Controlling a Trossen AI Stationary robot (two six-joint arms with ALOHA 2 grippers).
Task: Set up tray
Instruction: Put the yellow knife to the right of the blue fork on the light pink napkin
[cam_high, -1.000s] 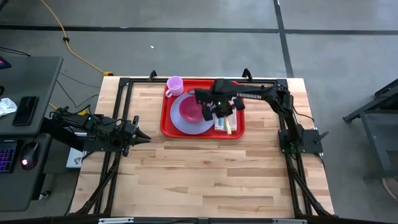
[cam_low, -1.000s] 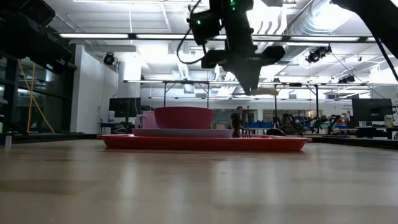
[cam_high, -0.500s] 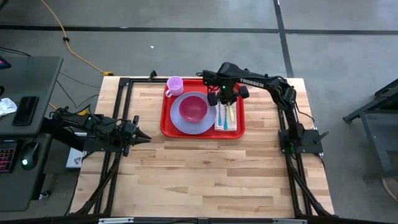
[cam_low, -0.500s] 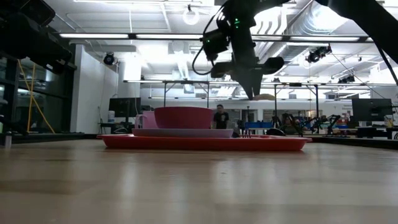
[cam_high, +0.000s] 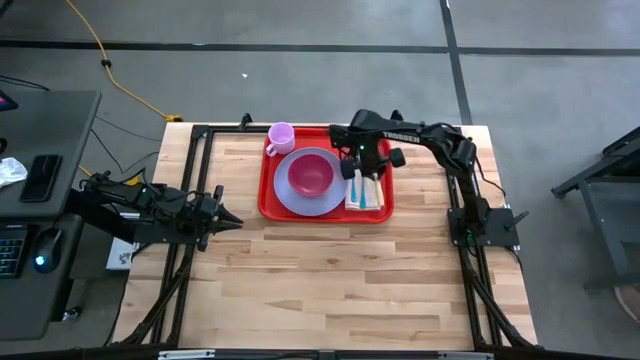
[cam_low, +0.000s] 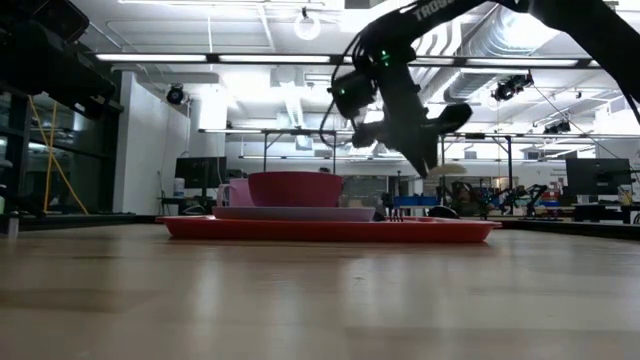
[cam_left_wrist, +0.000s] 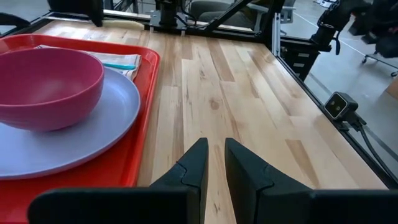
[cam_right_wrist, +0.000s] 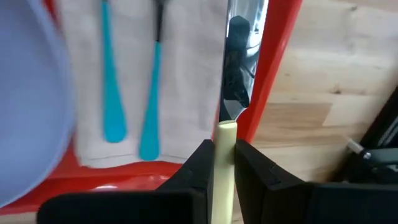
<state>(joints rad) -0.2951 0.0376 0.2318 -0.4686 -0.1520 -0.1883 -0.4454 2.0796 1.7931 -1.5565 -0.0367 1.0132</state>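
The red tray (cam_high: 268, 196) lies at the table's far middle. On it are a lavender plate (cam_high: 300, 198) bearing a pink bowl (cam_high: 312, 173), a pink cup (cam_high: 281, 136) at its far left corner, and a white napkin (cam_right_wrist: 186, 74) with two teal utensils (cam_right_wrist: 113, 93) on its right part. My right gripper (cam_high: 362, 172) hangs over the napkin, shut on a knife with a pale yellow handle and a shiny blade (cam_right_wrist: 241, 56). My left gripper (cam_high: 232, 221) waits at the table's left, part open and empty. My right gripper pinches the knife's yellow handle (cam_right_wrist: 225, 138) between its two fingers, close to where the blade begins. The knife runs in line with the fingers, its blade sticking out ahead of them over the napkin's right edge and the tray's rim (cam_right_wrist: 273, 62). Whether the blade touches the tray, I cannot tell.
Bare wooden tabletop (cam_high: 340, 270) spreads between the tray and the near edge. A black frame (cam_high: 200, 135) runs round the table. The right arm's base (cam_high: 485, 225) stands at the right edge.
My right gripper has gone with the knife from over the plate's right side toward the table's right, over the napkin. It has come down and tipped to a slant.
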